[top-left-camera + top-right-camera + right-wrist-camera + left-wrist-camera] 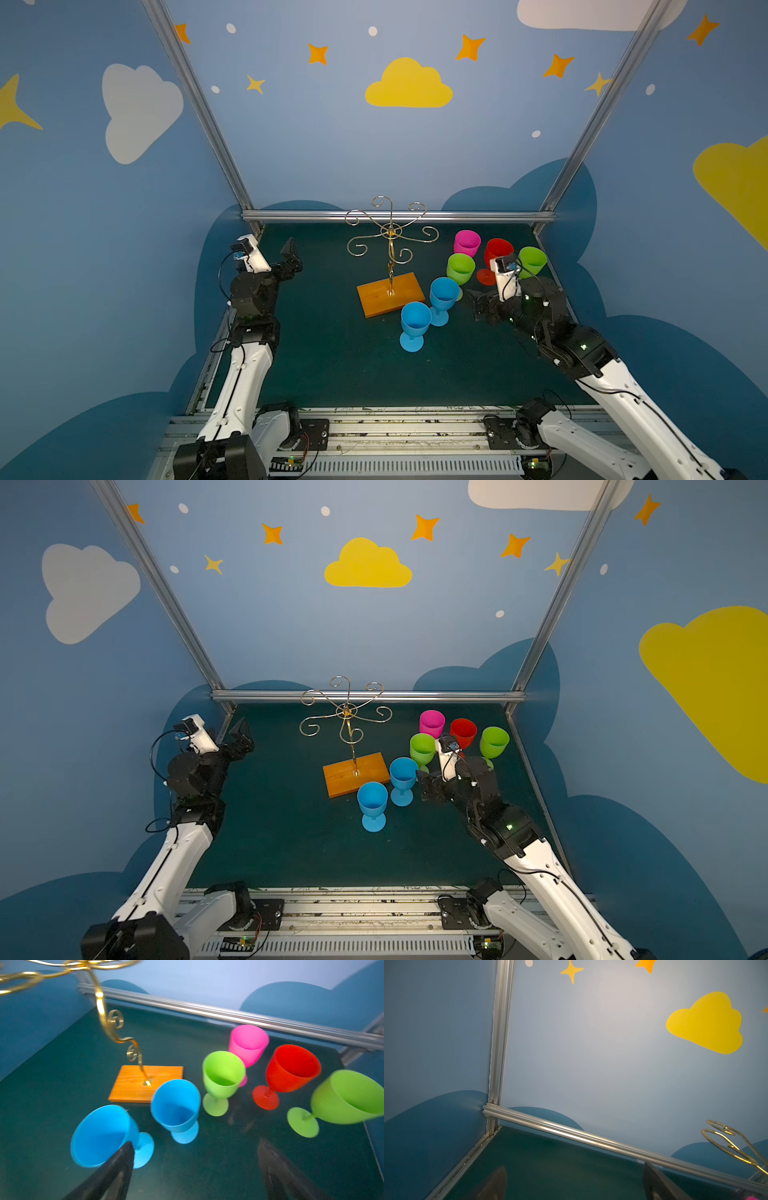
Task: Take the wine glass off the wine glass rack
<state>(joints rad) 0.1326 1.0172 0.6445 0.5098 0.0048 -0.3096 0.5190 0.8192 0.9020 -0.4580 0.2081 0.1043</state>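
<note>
Your wine glass rack (pixel 391 257) stands bare mid-counter (pixel 332 365), the wine glasses (pixel 460 268) upright beside it; the right gripper (pixel 195 1145) and left gripper (pixel 574 1166) both gape wide, empty; back the right one off slowly, since the near blue glass (pixel 99 1132) seems just beside a finger.

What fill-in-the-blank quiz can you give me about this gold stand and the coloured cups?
The number of glasses hanging on the wine glass rack is ____.
The table carries ____ glasses.
The frontmost glass is coloured ____.
The right fingers stand ____, holding nothing.
Missing words: zero; six; blue; open.
</note>
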